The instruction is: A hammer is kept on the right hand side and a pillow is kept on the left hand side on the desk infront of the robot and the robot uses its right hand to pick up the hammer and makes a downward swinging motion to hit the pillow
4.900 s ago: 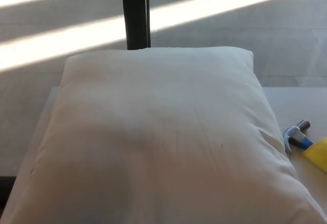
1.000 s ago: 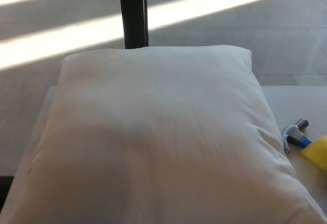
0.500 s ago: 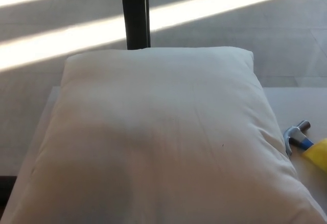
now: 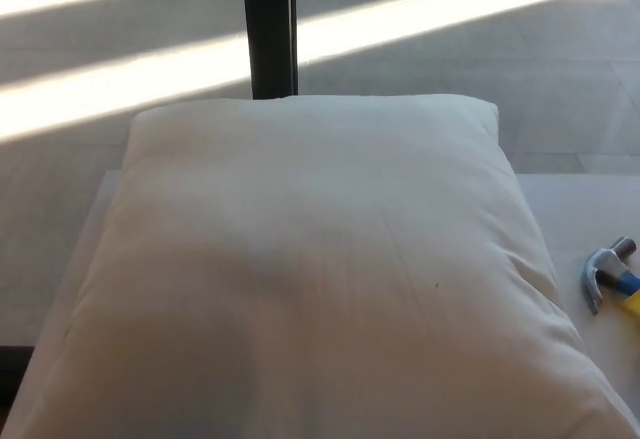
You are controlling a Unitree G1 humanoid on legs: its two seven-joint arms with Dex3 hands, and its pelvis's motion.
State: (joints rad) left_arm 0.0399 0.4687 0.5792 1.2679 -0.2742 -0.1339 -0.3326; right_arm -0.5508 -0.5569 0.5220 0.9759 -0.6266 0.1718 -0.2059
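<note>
Seemingly at step one | pillow (image 4: pixel 310 279) fills frame centre on counter (image 4: pixel 575 204) | hammer (image 4: pixel 612 271) lies at right edge, beside pillow | neither hand visible, fingers' state unknown | next: right hand must reach the handle.

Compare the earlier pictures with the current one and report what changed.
The hammer has shifted to the right on the desk, away from the pillow; less of its yellow handle shows now, cut by the picture's right edge. No hand is in view, so what moved it cannot be told. The pillow, the dark post behind it and the sunlit floor look as before.
</note>
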